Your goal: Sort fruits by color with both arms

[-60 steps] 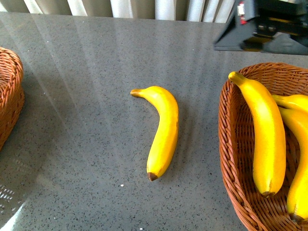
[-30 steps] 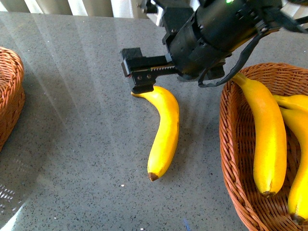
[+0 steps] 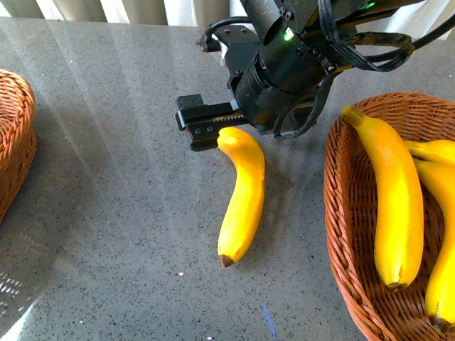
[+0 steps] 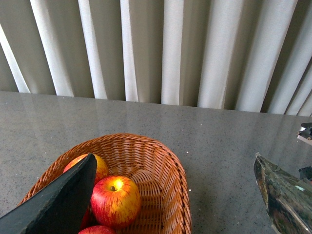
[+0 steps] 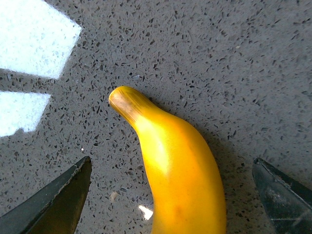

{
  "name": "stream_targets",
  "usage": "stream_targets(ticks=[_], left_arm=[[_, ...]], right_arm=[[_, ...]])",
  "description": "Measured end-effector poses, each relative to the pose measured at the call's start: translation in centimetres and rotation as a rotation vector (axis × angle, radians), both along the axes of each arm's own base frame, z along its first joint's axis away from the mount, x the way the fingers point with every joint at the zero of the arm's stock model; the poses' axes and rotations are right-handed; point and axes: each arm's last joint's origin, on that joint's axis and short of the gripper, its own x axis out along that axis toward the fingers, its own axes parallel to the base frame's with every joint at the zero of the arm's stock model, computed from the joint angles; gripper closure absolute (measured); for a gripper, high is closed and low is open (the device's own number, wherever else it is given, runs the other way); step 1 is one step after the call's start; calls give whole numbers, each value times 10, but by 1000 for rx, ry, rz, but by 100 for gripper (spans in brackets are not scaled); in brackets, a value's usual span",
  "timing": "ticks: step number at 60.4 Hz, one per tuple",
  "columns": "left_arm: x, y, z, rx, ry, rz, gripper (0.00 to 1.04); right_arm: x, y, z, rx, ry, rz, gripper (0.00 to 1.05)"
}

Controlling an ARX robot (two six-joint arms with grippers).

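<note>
- The right gripper (image 3: 213, 135) hangs over the stem end of the last loose banana (image 3: 242, 195) on the grey speckled table (image 3: 106, 177), jaws spread wide to either side of the fruit and gripping nothing.
- Three bananas, as far as shows, already lie in the wicker basket (image 3: 341, 234) on the robot's right.
- At least three red apples (image 4: 115, 199) sit in the other basket (image 4: 168, 170) beneath the left gripper (image 4: 175, 195), fingers wide apart and empty.
- Judged from this, sorting is nearly finished: one banana remains.

Glossy smooth banana (image 3: 244, 199) on speckled polished stone table (image 3: 114, 177).
</note>
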Motion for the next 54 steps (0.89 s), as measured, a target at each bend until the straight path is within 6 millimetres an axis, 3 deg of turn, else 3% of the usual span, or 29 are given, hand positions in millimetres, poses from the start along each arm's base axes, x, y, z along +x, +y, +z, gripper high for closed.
stream_targets(ticks=[18,43,54], left_arm=[[0,0,0,0,0,0,9],[0,0,0,0,0,0,9],[0,0,0,0,0,0,9]], right_arm=[[-1,5,-11,-10,33,3,9],[-2,6,-5,54,60,7,66],[-8,4,31,157,6,1,71]])
